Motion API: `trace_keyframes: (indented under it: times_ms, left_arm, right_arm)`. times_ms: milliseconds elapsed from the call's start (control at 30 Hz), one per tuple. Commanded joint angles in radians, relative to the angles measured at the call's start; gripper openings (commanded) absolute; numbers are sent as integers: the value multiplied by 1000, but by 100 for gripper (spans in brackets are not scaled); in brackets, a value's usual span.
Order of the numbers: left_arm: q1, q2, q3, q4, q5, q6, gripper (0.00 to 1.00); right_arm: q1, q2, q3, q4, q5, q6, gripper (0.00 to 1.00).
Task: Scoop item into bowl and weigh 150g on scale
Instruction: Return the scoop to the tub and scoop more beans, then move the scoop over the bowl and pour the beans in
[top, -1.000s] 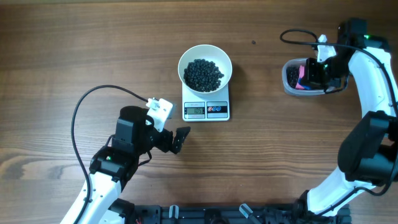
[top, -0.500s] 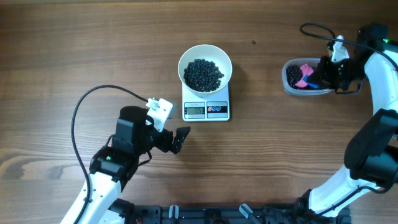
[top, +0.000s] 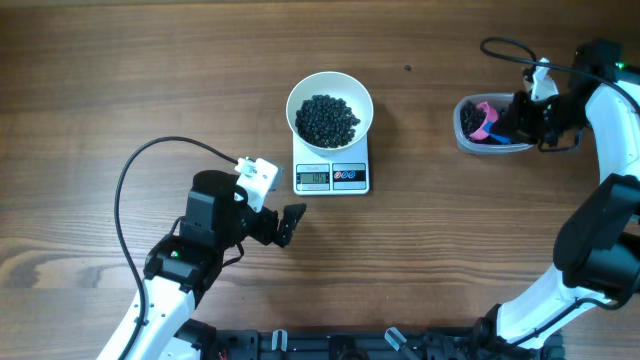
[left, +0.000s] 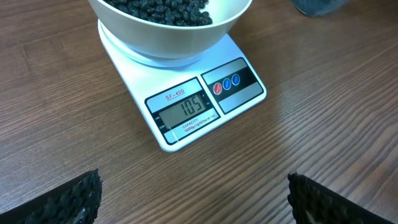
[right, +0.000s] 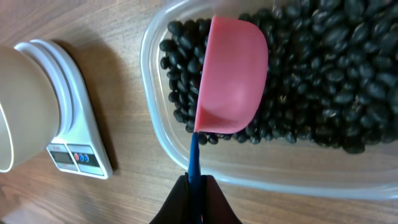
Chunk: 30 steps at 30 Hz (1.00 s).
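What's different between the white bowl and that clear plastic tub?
The bowl is round and white; the tub is clear and more rectangular. The bowl sits on the scale, the tub directly on the table. Only the tub has a pink scoop in it. Both hold black beans.

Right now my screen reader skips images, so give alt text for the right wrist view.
A pink scoop sits over black beans in a clear tub, its blue handle pinched in the shut jaws. At left, a white scale carries the bowl.
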Motion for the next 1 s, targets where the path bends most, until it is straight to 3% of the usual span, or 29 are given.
trace_keyframes:
  times_ms: [0, 533, 767, 967]
  left_arm:
    - [-2, -1, 19, 2, -3, 12, 100]
    - [-2, -1, 19, 2, -3, 11, 100]
    - [-2, -1, 19, 2, -3, 11, 100]
    - [-2, -1, 19, 2, -3, 11, 100]
  right_arm:
    - [-14, 21, -1, 8, -55, 6, 4]
    - [-205, 21, -1, -111, -351, -256, 4]
    - [-203, 21, -1, -138, -513, -313, 4]
    - [-68, 21, -1, -116, -578, -291, 4]
